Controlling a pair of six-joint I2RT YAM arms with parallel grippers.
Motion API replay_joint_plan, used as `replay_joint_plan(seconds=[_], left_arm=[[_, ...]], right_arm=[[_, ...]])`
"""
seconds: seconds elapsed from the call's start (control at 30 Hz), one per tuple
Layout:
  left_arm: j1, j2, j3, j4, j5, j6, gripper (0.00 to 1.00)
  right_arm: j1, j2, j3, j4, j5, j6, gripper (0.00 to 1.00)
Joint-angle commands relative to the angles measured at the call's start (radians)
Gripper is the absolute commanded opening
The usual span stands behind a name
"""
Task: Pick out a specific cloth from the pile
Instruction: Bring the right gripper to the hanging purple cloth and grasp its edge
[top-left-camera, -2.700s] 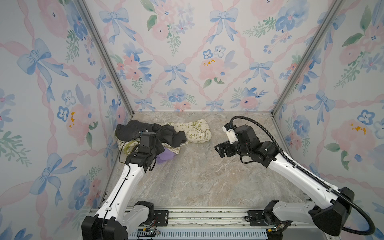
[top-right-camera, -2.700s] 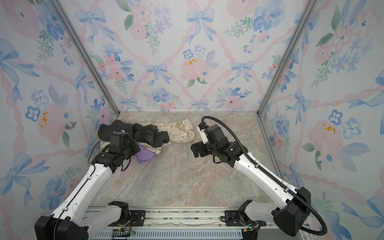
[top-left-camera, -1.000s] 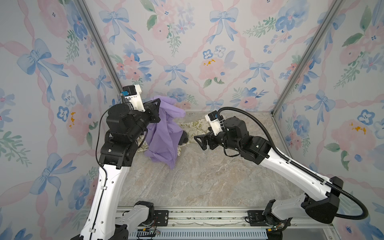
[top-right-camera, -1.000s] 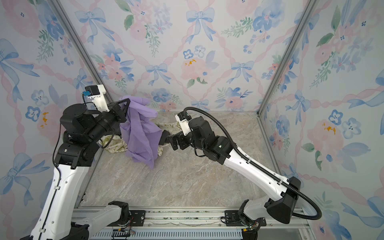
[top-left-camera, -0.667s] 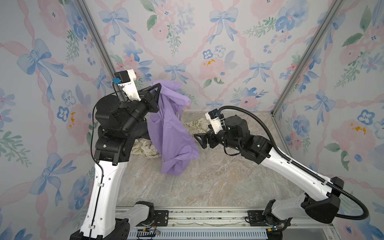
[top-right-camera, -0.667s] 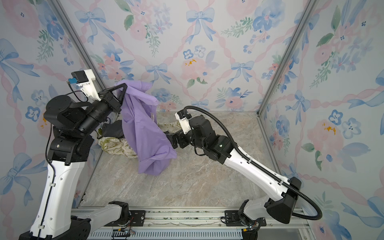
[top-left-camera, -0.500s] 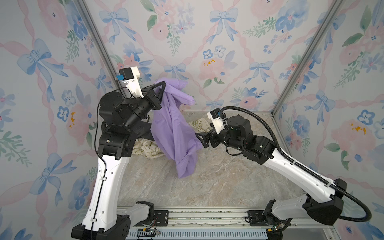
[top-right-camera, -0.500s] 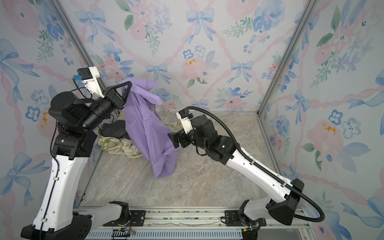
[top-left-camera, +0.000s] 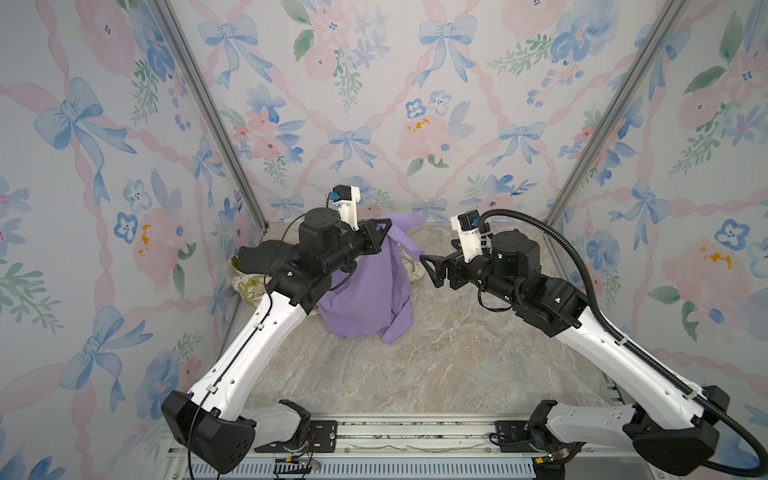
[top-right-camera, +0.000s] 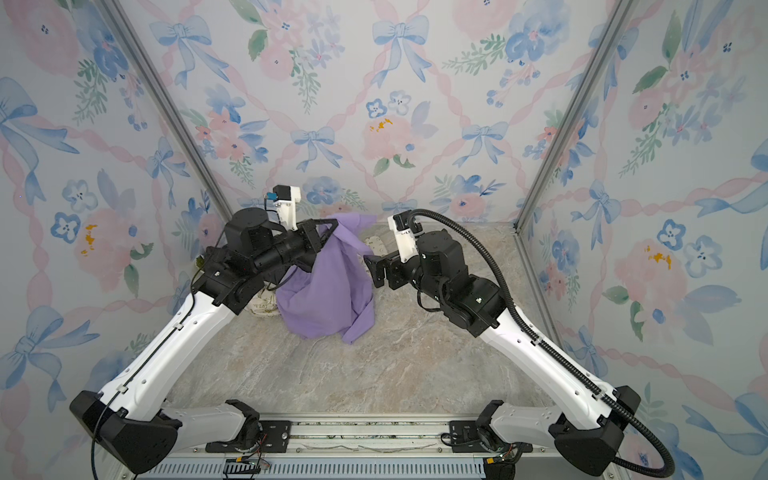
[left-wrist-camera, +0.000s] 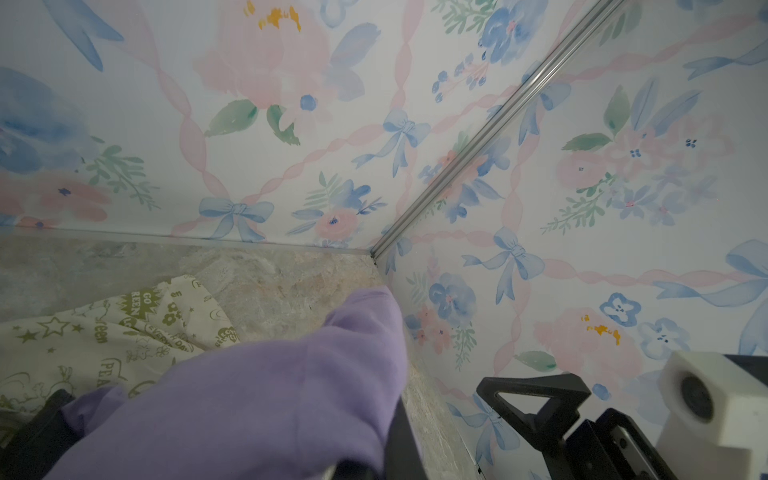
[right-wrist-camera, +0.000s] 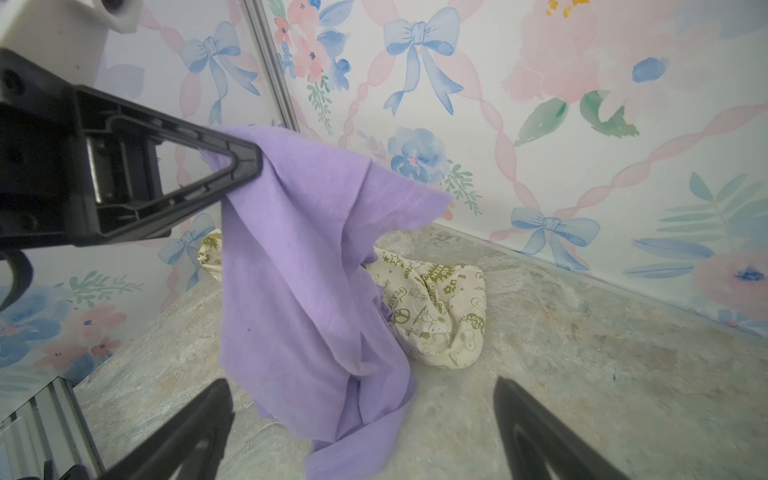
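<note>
The left pincer (top-left-camera: 383, 227) is clamped tight on an upper edge of the cloth (top-left-camera: 365, 291), holding this plain lavender piece up above the bench (top-left-camera: 436, 365) near the back wall. In both top views the cloth hangs from that grip in long loose folds, and its lowest folds seem to reach the marbled surface in front of the pile. The right wrist view shows one free corner (right-wrist-camera: 419, 199) sticking out sideways past the grip. The pile (top-left-camera: 253, 266) lies behind and to the left of the hanging fabric, in the back left corner: a dark grey garment (top-left-camera: 259, 258) on top, with cream cloth printed in olive green (right-wrist-camera: 436, 316) spread beneath and partly hidden behind the lavender piece. The right pincer (top-left-camera: 430, 268) stands wide apart and holds nothing, level with the upper half of the cloth and just beside its right edge; whether a fingertip brushes the fabric cannot be told.
</note>
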Motion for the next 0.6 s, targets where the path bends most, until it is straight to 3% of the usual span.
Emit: replay_joint_plan(seconds=[0.0,0.27,0.37,0.57], left_arm=[[-0.048,0.032,0.008,0.029,-0.03,-0.019,0.0],[-0.078,0.092,0.056,0.03,-0.014,-0.011,0.0],[-0.082,0.098,0.066,0.03,-0.002,-0.011,0.0],[-0.086,0.097,0.077,0.031,0.014,-0.012,0.0]], right_arm=[[-0.021,-0.025,-0.026,-0.03,0.003,0.033,0.98],[-0.04,0.01,-0.007,-0.063,-0.067,0.036,0.89],[-0.042,0.049,0.016,-0.072,-0.067,0.032,0.77],[-0.044,0.142,0.074,-0.062,-0.091,0.038,0.73]])
